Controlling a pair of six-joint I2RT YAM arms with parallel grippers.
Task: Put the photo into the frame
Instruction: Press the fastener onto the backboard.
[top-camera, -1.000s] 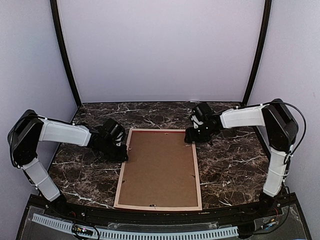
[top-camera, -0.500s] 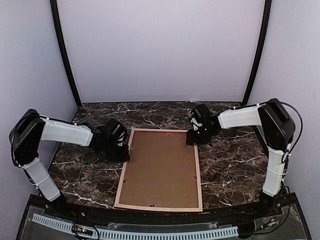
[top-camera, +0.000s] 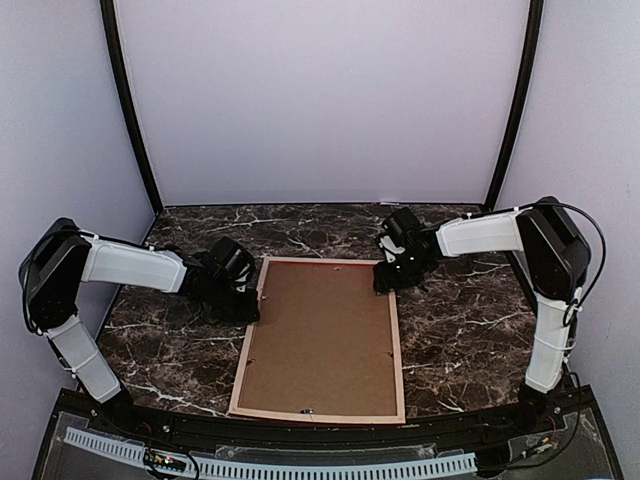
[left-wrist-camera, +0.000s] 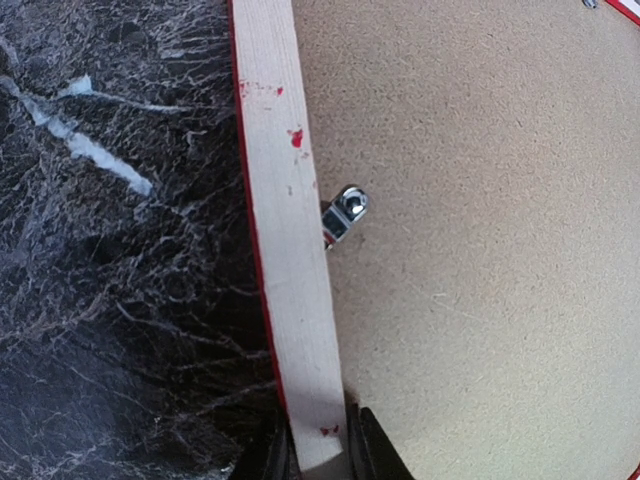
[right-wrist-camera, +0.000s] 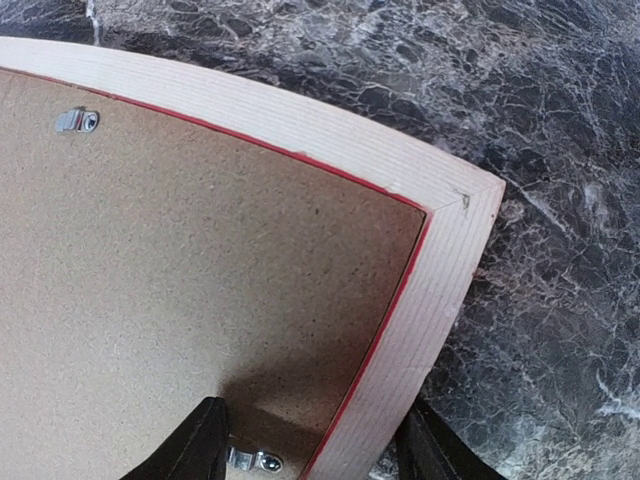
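Note:
The frame (top-camera: 396, 345) lies face down on the marble table, showing pale wood rails with a thin red edge. A brown backing board (top-camera: 320, 340) fills it. The photo is hidden. My left gripper (top-camera: 244, 302) is shut on the frame's left rail (left-wrist-camera: 285, 220), one finger on each side of the wood, as the left wrist view (left-wrist-camera: 318, 458) shows. My right gripper (top-camera: 386, 281) is open at the far right corner, straddling the right rail (right-wrist-camera: 440, 270). One of its fingers (right-wrist-camera: 205, 445) hangs over the backing board and the other sits outside the rail.
Small metal turn clips (left-wrist-camera: 346, 210) (right-wrist-camera: 78, 121) (right-wrist-camera: 252, 461) sit at the rim of the backing board. Dark marble (top-camera: 470, 320) lies on both sides of the frame. Purple walls enclose the table on three sides.
The right gripper has come down slightly at the frame's far right corner and its jaws have narrowed a little. The left gripper keeps its hold.

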